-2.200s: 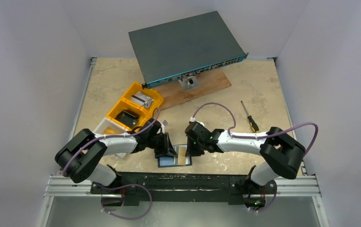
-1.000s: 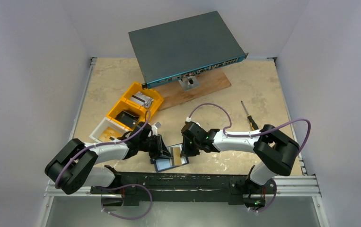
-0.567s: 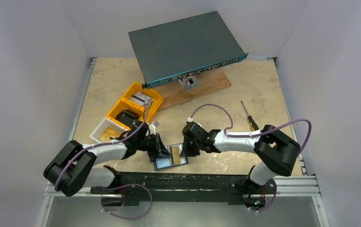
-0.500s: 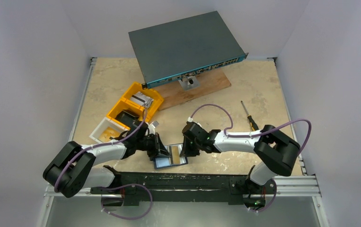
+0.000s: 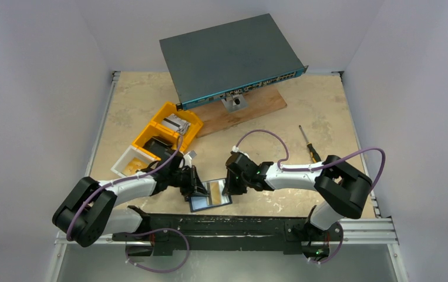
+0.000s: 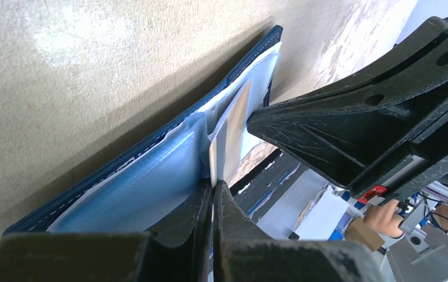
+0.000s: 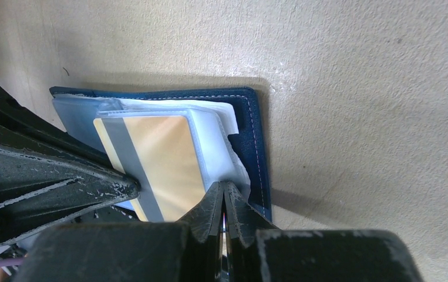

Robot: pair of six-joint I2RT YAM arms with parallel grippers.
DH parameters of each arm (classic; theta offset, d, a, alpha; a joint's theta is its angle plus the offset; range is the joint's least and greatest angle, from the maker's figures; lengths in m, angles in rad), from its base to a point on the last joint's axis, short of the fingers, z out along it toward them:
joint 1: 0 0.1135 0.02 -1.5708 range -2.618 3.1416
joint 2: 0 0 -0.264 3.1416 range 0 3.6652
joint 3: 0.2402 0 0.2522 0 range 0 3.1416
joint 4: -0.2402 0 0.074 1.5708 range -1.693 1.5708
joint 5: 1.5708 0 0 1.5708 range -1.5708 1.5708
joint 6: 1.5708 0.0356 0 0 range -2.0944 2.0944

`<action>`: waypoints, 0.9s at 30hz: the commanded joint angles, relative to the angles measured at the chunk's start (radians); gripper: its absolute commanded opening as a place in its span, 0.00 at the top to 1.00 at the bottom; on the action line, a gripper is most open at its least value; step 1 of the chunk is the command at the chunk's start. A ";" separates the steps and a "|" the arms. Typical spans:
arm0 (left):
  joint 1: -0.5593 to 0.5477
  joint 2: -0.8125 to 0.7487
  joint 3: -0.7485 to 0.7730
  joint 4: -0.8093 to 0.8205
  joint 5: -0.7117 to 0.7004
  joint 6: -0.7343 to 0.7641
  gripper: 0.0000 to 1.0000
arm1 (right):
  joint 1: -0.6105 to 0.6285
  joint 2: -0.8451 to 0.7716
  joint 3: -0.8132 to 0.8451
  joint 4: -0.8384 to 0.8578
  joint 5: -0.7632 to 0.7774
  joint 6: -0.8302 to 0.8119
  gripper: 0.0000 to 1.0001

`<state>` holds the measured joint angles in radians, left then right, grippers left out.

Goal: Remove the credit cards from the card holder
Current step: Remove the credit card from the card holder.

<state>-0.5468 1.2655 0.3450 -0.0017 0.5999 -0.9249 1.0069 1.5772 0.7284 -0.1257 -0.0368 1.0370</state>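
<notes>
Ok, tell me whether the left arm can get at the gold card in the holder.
Probably yes: the left claw is shut on the edge of the gold card, and the card holder lies open.

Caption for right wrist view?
Right gripper shut at open card holder's sleeve edge; left gripper pinching gold credit card.

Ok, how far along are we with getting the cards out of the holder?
Done: the card holder lies open on the table. In hand: the left claw is shut on the edge of a gold credit card, while the right claw, shut, rests on the holder's sleeves. Left: that card isn't clear of the sleeves yet, and none lies free.
</notes>
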 commanded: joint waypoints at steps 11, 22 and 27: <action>0.040 -0.005 0.020 -0.105 -0.041 0.057 0.96 | -0.013 0.047 -0.057 -0.135 0.071 -0.027 1.00; 0.044 0.001 0.004 -0.058 -0.018 0.040 0.86 | -0.013 0.048 -0.063 -0.120 0.058 -0.029 1.00; 0.044 0.021 -0.011 0.020 0.014 0.017 0.84 | -0.013 0.054 -0.059 -0.112 0.053 -0.032 1.00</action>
<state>-0.5106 1.2682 0.3470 -0.0616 0.5900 -0.8982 1.0019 1.5784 0.7174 -0.1001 -0.0521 1.0370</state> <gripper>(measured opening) 0.159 0.003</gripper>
